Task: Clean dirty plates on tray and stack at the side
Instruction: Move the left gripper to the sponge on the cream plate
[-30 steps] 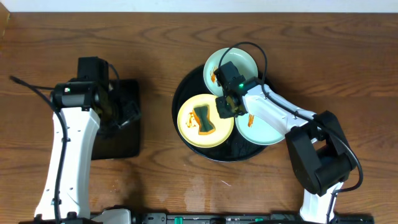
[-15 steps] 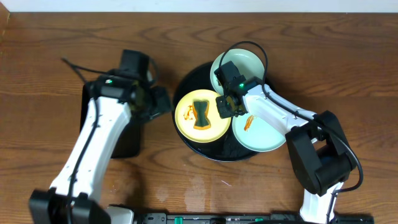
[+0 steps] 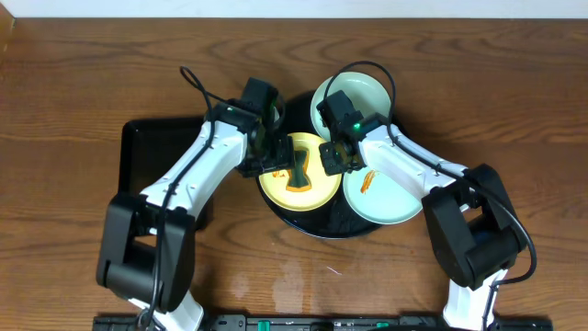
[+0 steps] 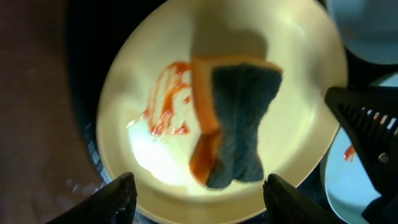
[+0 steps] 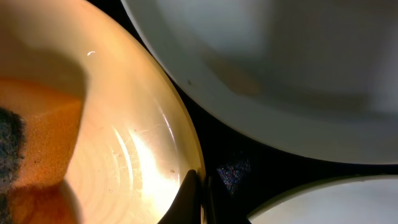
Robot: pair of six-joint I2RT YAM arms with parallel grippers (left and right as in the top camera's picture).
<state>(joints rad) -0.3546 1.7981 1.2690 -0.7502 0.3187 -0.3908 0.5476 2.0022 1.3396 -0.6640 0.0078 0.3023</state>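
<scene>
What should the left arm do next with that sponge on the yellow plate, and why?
Probably lower the open left pincer and close it on the sponge. The sponge lies loose on the yellow plate, beside an orange sauce smear not yet wiped, while the right pincer grips the plate's rim to steady it.

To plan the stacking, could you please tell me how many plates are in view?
3, all on the round black tray: the yellow plate at left, carrying a sponge; the rear mint plate; the front-right mint plate. None appears hidden.
</scene>
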